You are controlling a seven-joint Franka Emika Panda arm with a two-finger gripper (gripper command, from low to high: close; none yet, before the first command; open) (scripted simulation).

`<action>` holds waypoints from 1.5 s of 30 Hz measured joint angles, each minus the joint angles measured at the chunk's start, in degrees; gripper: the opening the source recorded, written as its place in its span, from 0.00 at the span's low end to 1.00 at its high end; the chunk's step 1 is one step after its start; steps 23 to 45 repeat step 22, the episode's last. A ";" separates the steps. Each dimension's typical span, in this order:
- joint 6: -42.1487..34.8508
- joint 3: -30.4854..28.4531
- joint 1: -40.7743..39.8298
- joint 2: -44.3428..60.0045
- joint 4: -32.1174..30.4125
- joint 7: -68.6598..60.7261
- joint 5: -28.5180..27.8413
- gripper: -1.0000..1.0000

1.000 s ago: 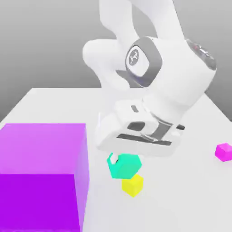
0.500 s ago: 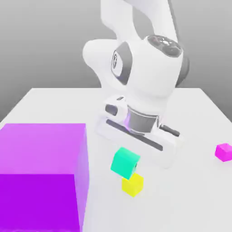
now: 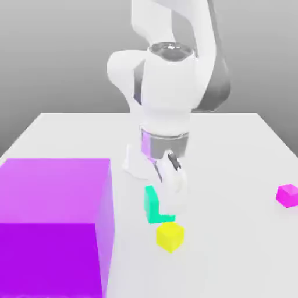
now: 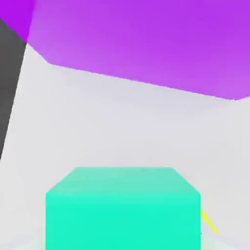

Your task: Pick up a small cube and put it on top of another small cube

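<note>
A white Franka Emika Panda arm (image 3: 167,84) bends over a pale tabletop (image 3: 236,157), its gripper (image 3: 162,210) closed on a teal-green cube (image 3: 151,204) in the space just above and behind a small bright-yellow cube (image 3: 170,237), as the exterior view shows it. The claw is shut as far as its load allows, the teal-green cube clasped in its grip and partly hidden by the white hand. In the exterior view, the lower edge of the held cube comes right up to the top edge of the yellow cube; whether the two touch cannot be told from this angle. The yellow cube sits on the tabletop, its top face bare. To the exterior view's left of the yellow cube looms a huge purple block (image 3: 52,195), many times its bulk and well apart from it. To the exterior view's right of the yellow cube, also well apart and somewhat farther back, a small magenta cube (image 3: 287,196) rests on the same surface. In the hand view, the teal-green cube presents a broad, flat face, with a thin sliver of the yellow cube (image 4: 209,222) peeking past its edge and the purple block beyond.
</note>
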 joint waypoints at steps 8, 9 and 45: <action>3.30 3.24 1.23 -3.07 -6.58 17.91 7.65 0.00; 3.69 4.26 1.76 -2.82 -7.62 19.69 7.72 0.00; 14.60 4.96 -1.60 8.78 -8.41 29.30 -3.57 1.00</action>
